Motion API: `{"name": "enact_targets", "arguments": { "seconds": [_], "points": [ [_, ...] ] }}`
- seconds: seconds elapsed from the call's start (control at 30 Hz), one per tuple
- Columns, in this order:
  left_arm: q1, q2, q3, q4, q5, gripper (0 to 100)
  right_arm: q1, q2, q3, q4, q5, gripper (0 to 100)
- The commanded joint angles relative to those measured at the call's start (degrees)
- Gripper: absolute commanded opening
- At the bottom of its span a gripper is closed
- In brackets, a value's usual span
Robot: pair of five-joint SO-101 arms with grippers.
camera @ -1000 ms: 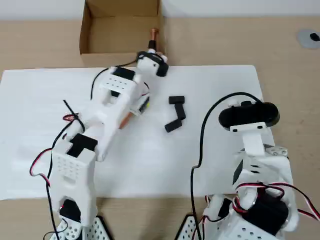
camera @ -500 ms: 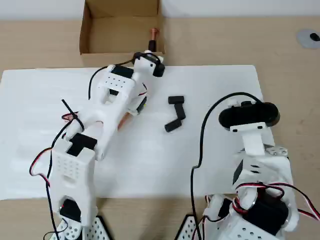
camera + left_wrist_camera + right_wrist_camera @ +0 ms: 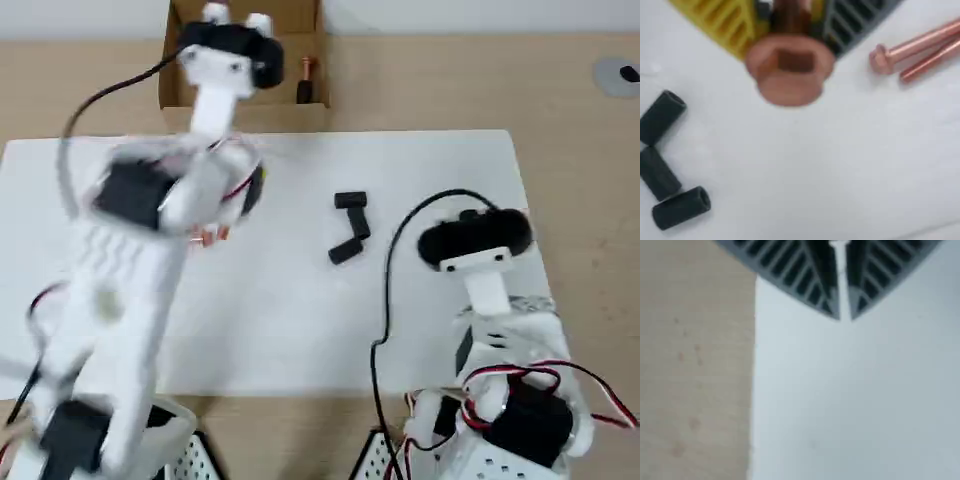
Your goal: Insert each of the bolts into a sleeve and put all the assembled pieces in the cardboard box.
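Left wrist view: copper bolt (image 3: 790, 70), head toward cam, shank clamped betw. the yellow and dark fingers of left gripper (image 3: 790, 22), above white sheet (image 3: 830, 175). 2 spare bolts (image 3: 912, 47) side by side on sheet nearby. 3 black sleeves (image 3: 659, 172) in loose cluster, apart from them. High view: 1 assembled piece (image 3: 305, 80), copper w/ black, by right inner wall of cardboard box (image 3: 290, 117) at sheet's far edge. Right gripper (image 3: 842, 295): fingers nearly together, thin slit, nothing held, over sheet edge next to wooden table (image 3: 695, 365).
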Motion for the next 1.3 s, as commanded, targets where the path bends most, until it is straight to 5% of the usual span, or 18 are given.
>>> {"name": "enact_targets", "arguments": {
  "seconds": [0.0,0.3,0.67,0.9,1.1,1.27],
  "points": [
    [-1.58,-14.20,10.02,0.44,0.26,1,-5.67,3.03,-4.62,0.88,0.09,0.9],
    [-2.64,-45.85,40.09,-1.76,0.26,1,-13.93,25.89,-22.29,1.93,-9.67,0.9],
    [-27.78,-64.92,59.60,-12.04,5.89,1,-25.98,45.93,-25.71,-3.78,-13.10,0.9],
    [-34.02,-72.40,62.42,-13.89,8.35,1,-34.42,55.87,-25.80,-5.36,-3.96,0.9],
    [-34.02,-74.15,64.44,-14.68,8.26,1,-34.68,66.59,-28.09,-5.71,2.90,11.8],
    [-34.02,-74.15,65.67,-15.21,8.35,1,-34.59,73.63,-31.52,-8.44,8.09,11.5]
  ]
}}
